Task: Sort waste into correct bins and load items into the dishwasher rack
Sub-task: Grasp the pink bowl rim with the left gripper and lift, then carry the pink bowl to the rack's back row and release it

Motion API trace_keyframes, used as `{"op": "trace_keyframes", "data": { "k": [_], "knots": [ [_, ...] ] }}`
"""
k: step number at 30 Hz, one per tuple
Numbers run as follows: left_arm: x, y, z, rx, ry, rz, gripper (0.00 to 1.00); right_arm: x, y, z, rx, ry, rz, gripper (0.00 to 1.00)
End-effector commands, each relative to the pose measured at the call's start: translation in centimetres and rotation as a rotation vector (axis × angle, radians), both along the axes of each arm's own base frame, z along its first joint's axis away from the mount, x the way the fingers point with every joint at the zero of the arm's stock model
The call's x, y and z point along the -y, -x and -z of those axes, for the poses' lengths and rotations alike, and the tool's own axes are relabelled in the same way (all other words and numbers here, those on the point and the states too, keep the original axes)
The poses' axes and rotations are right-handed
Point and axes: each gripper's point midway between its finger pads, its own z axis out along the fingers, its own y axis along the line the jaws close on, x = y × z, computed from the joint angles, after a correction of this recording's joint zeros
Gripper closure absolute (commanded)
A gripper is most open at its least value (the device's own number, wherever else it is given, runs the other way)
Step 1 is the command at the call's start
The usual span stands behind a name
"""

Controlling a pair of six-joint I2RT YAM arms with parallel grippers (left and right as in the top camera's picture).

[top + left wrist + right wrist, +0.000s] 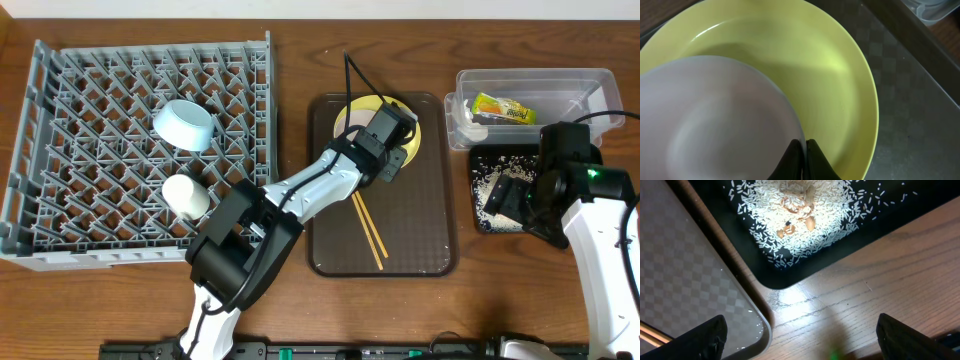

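My left gripper (804, 147) is shut on the rim of the white bowl (715, 120), which sits in the yellow plate (840, 75) on the brown serving tray. In the overhead view the gripper (386, 150) hides part of the bowl over the plate (420, 135). Two chopsticks (368, 228) lie on the tray. The grey rack (60, 230) holds the light blue bowl (185, 122) and the white cup (186, 196). The wrapper (503, 108) lies in the clear box (590, 82). Rice (800, 210) lies in the black tray (730, 235). My right gripper (805, 340) is open and empty above the table beside that tray's corner.
The brown serving tray (420, 250) lies between the rack and the bins; its corner shows in the right wrist view (690, 280). The black tray (478, 225) lies just in front of the clear box. A few brown bits lie among the rice.
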Motion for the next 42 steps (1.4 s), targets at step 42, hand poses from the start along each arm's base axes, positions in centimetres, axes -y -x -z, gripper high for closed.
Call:
{"op": "trace_keyframes", "data": {
  "k": [42],
  "knots": [
    [-33.2, -10.6, -22.6, -0.180, 1.216, -0.399, 0.94, 0.5, -0.2, -0.6, 0.023, 0.020, -0.010, 0.06]
  ]
}}
